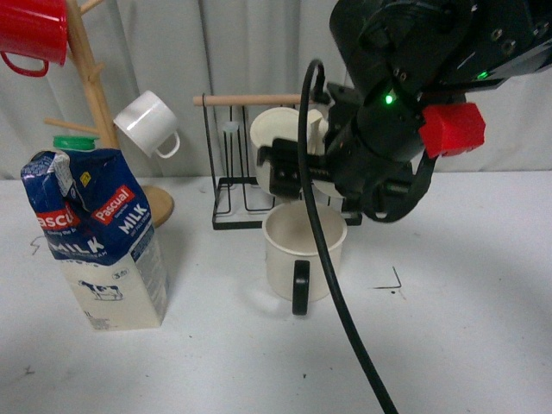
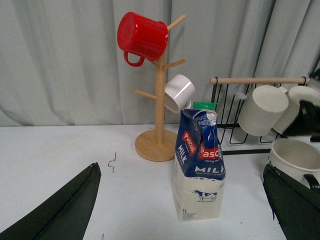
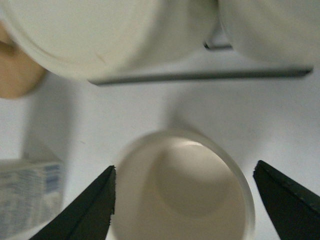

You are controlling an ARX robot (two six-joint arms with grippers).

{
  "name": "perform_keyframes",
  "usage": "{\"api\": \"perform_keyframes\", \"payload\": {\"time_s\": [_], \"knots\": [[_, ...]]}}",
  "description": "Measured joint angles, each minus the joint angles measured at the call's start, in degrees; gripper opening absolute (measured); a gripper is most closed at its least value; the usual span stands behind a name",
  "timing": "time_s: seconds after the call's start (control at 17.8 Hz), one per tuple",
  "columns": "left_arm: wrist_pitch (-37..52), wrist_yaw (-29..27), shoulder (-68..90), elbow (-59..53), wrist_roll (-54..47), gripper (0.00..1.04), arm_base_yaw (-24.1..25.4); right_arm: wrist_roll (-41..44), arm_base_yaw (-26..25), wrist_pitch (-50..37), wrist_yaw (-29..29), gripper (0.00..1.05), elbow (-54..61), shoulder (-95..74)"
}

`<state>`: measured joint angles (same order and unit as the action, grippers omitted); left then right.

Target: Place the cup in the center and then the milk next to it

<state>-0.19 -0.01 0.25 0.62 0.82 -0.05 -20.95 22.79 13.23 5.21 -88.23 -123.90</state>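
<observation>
- Left jaws (image 2: pixel 181 167): apart, empty. The milk (image 1: pixel 103 250) is dead ahead on the gap's centreline, a fair way off, with nothing between.
- Milk: stands upright on the desk (image 1: pixel 216 362), long axis vertical, green cap up, top crumpled. The left arm is clearly the nearer one. A side grasp across the body looks right.
- Right jaws (image 3: pixel 185 170): apart, empty, straight above the cup (image 1: pixel 304 246), with one finger outside the rim on each side.
- Cup: upright on the desk, mouth up, black handle toward the robot, not held.
- Corner mark (image 1: pixel 392 280): just right of the cup. The cup looks to be inside the center (image 1: pixel 366 259) already, but the other marks can't be made out.
- Beyond the right jaws: wire rack (image 1: pixel 250 100) with cream mugs, near the cup but apart from it.
</observation>
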Motion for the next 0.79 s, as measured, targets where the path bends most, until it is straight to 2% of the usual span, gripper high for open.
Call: {"api": "perform_keyframes", "payload": {"time_s": [0.06, 0.11, 0.17, 0.22, 0.28, 0.34, 0.39, 0.5, 0.62, 0.67, 0.79], "knots": [[0.0, 0.0, 0.0, 0.0, 0.0, 0.98, 0.0, 0.0, -0.1, -0.4, 0.3, 0.88, 0.2, 0.4], [0.0, 0.0, 0.0, 0.0, 0.0, 0.98, 0.0, 0.0, -0.6, -3.0, 1.2, 0.96, 1.9, 2.8], [0.0, 0.0, 0.0, 0.0, 0.0, 0.98, 0.0, -0.1, -1.3, -7.1, 2.3, 1.00, 5.6, 7.0], [0.0, 0.0, 0.0, 0.0, 0.0, 0.98, 0.0, -0.2, -2.1, -12.3, 3.3, 0.97, 9.7, 11.6], [0.0, 0.0, 0.0, 0.0, 0.0, 0.98, 0.0, 4.1, -1.9, -30.7, -6.6, 0.88, 18.1, 16.2], [0.0, 0.0, 0.0, 0.0, 0.0, 0.98, 0.0, 10.2, -3.3, -45.5, -16.3, 0.75, 29.4, 23.3], [0.0, 0.0, 0.0, 0.0, 0.0, 0.98, 0.0, 15.0, -5.5, -54.3, -20.0, 0.64, 39.2, 30.0], [0.0, 0.0, 0.0, 0.0, 0.0, 0.98, 0.0, 18.8, -9.9, -64.5, -19.8, 0.40, 53.6, 41.8], [0.0, 0.0, 0.0, 0.0, 0.0, 0.98, 0.0, 20.0, -11.5, -65.6, -16.7, 0.17, 62.7, 46.2], [0.0, 0.0, 0.0, 0.0, 0.0, 0.98, 0.0, 20.7, -12.6, -65.6, -15.0, 0.01, 67.5, 48.8], [0.0, 0.0, 0.0, 0.0, 0.0, 0.98, 0.0, 20.8, -15.2, -66.1, -13.4, 0.02, 72.2, 55.4]]}}
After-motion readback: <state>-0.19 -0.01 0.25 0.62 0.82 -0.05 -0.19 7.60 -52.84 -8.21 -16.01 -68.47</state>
